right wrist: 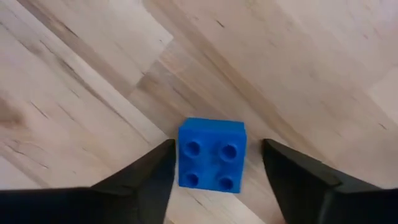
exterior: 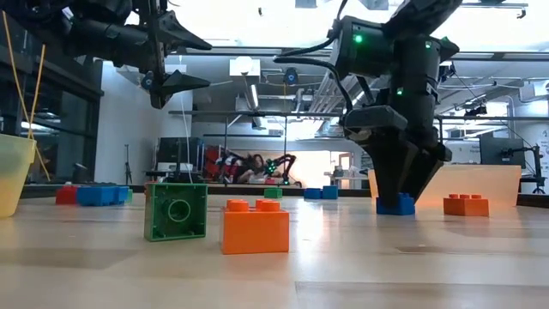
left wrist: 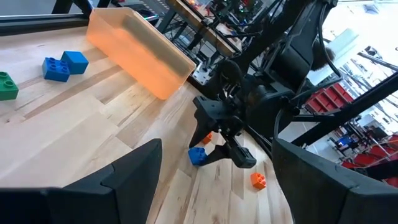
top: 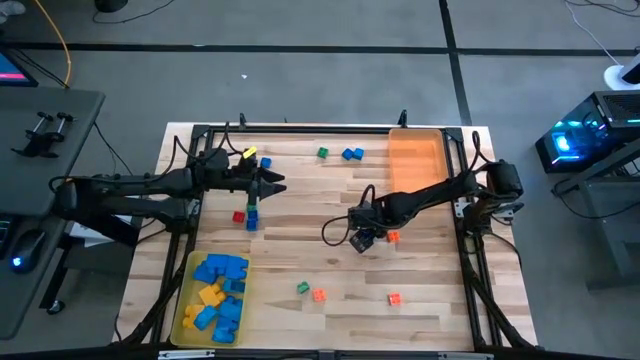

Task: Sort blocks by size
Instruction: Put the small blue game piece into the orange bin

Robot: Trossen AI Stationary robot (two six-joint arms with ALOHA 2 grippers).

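1. We see the right tool [right wrist: 214, 171] lowered to the desk [top: 330, 215] near its middle, fingers spread either side of a small blue block [right wrist: 212, 154]. One finger seems to touch the block's side and the other stands apart from it, so the tool is open and grips nothing.
2. In the low view that blue block [exterior: 395, 204] sits flat on the wood between the fingertips, with an orange block [exterior: 466, 205] just beside it.
3. Our left tool [top: 274, 183] hovers above the desk's left part, its fingers wide open and empty.
4. Below and near the left tool lie a red block [top: 238, 216], a blue pair [top: 251, 217] and a yellow block [top: 249, 153].
5. Near the far edge sit a green block [top: 323, 153] and a blue pair [top: 352, 154], just beside the orange tray [top: 415, 160].
6. Toward the near edge lie a green block [top: 302, 288] and two orange blocks [top: 319, 295], [top: 394, 298].
7. The yellow tray [top: 186, 295] at the near left corner holds a heap of larger blue and yellow blocks [top: 220, 293].
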